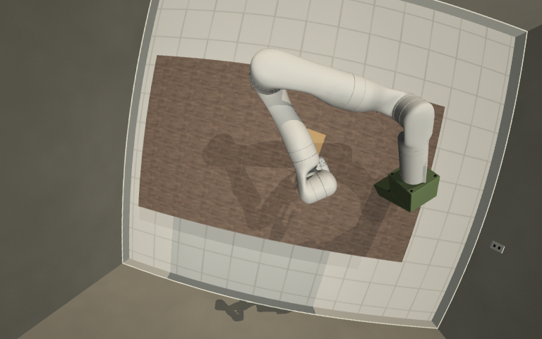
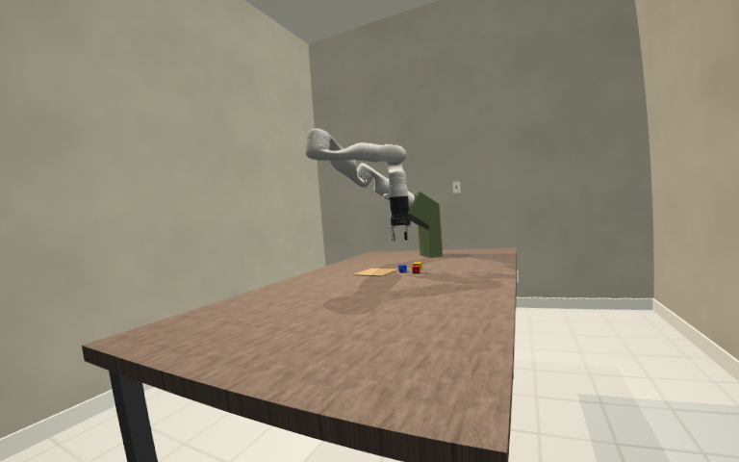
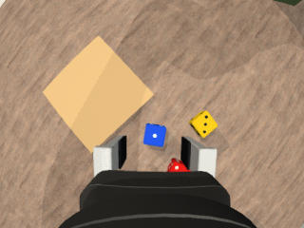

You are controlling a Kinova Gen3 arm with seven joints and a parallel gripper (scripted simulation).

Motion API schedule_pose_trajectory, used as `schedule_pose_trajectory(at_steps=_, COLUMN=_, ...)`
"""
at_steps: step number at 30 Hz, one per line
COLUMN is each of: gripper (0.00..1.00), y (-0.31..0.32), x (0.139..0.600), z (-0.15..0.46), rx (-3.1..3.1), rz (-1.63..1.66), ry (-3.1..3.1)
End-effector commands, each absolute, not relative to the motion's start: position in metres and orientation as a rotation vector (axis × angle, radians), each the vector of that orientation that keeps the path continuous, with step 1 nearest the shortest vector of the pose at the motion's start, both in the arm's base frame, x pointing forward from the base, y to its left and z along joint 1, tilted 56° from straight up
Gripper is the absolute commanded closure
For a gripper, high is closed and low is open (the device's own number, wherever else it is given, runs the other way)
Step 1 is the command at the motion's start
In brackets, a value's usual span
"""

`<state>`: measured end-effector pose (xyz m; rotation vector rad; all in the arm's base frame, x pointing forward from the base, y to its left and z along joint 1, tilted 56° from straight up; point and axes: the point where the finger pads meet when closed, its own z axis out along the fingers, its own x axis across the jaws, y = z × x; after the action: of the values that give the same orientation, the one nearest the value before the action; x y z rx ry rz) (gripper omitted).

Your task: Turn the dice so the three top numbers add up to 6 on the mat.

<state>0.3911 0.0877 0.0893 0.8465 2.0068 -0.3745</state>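
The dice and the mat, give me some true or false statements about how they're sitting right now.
1. The blue die shows one pip on top. True.
2. The yellow die lies on the mat. False: it lies on the table, off the mat.
3. The red die is partly hidden in the wrist view. True.
4. The gripper is shut on the blue die. False: it is open above the table, holding nothing.
5. The yellow die shows three pips on top. True.
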Motion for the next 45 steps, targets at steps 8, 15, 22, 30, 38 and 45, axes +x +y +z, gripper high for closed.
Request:
schedule_pose_trajectory(at_steps=8, gripper=0.0, y=0.082, x=0.394, z=0.086, rx=0.652, rz=-0.488, ry=2.096)
schedule_pose_trajectory(at_steps=15, gripper=0.0, y=0.076, x=0.398, z=0.083, rx=0.379, rz=-0.633, ry=2.19)
schedule_pose_trajectory(at_steps=22, gripper=0.0, y=0.071, x=0.404, z=0.078, rx=0.062, rz=-0.787, ry=2.264)
schedule_pose_trajectory(at_steps=30, gripper=0.0, y=0.068, x=0.409, z=0.074, rx=-0.209, rz=-0.908, ry=2.299)
schedule_pose_trajectory(at_steps=38, gripper=0.0, y=0.066, x=0.414, z=0.068, rx=-0.509, rz=-1.029, ry=2.308)
schedule_pose_trajectory(at_steps=45, gripper=0.0, y=0.065, x=0.415, z=0.065, rx=-0.637, rz=-1.077, ry=2.303)
